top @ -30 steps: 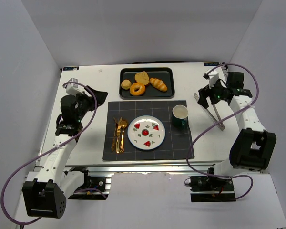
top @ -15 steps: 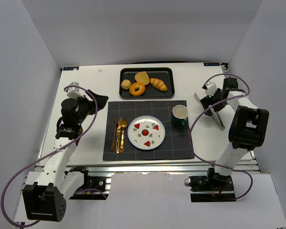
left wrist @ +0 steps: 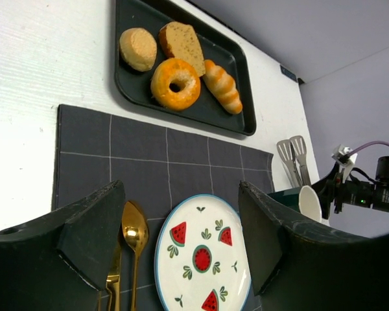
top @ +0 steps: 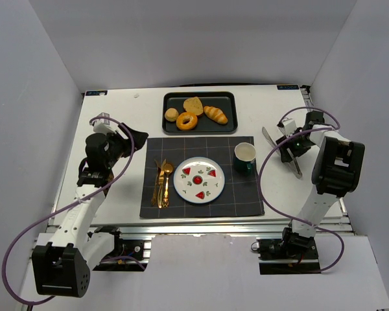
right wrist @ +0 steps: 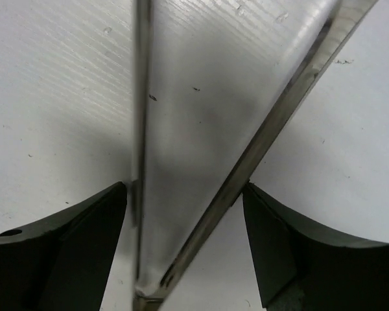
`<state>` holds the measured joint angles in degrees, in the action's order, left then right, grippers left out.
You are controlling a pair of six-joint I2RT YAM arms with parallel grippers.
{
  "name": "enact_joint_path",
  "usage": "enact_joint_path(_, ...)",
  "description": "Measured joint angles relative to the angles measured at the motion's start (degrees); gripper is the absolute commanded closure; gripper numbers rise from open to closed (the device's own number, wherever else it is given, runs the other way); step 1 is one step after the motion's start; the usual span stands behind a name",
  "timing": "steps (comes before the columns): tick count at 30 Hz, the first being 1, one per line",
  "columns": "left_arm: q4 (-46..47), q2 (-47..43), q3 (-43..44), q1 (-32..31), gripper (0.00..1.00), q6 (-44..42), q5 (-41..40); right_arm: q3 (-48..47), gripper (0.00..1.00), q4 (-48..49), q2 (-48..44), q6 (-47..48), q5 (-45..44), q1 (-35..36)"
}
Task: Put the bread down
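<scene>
Left tool (left wrist: 181,217) wide open, mid-left. Right tool (right wrist: 185,214) open, straddling tongs (left wrist: 298,149) on bench (top: 259,110), right side. Bread (top: 193,105) on tray (top: 231,103), top centre.

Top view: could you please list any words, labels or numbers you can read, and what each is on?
No text is legible anywhere.
Left sticker, far corner of the table: too small to read.
Right sticker, other far corner: too small to read.
Plate: watermelon pictures only, no words.

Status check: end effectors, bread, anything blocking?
Left end effector open, empty. Right end effector open, straddling the tongs, no grip. Bread all on the tray. Plate bare; nothing between it and tray.
</scene>
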<state>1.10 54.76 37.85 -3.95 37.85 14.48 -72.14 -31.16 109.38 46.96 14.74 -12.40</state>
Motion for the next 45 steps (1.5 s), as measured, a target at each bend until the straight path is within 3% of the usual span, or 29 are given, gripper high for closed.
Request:
enact_joint_path(4, -0.2, 0.9, 0.0, 0.0, 0.2, -0.2, 0.1, 1.1, 0.35, 0.8, -0.5, -0.3, 0.3, 0.0)
enact_joint_path(11, -0.1, 1.0, 0.0, 0.0, 0.2, -0.2, 0.2, 1.5, 0.79, 1.7, -0.8, -1.0, 2.0, -0.4)
enact_joint_path(13, -0.2, 1.0, 0.0, 0.0, 0.2, -0.3, 0.2, 1.3, 0.82, 1.4, -0.9, -1.3, 2.6, -0.5)
enact_joint_path(16, -0.3, 1.0, 0.0, 0.0, 0.2, -0.4, 0.2, -0.3, 0.82, -0.7, -1.2, -1.6, 4.6, -0.3)
enact_joint_path(21, -0.7, 0.9, 0.1, 0.0, 0.2, -0.3, 0.2, -12.6, 0.71, -6.7, -2.3, -3.2, 8.7, 2.3)
enact_joint_path(28, -0.7, 0.7, 0.1, 0.0, 0.2, -0.1, 0.3, -25.4, 0.6, -7.9, -7.1, -6.8, 13.5, 13.0)
enact_joint_path(33, -0.7, -0.2, 0.1, 0.0, 0.2, 0.5, 0.3, -29.9, 0.58, -9.1, -6.5, -9.5, 15.5, 20.5)
enact_joint_path(45, -0.7, -3.3, 0.1, 0.0, 0.2, 1.2, 0.2, -34.2, 0.61, -9.5, -0.3, -16.8, 17.0, 27.3)
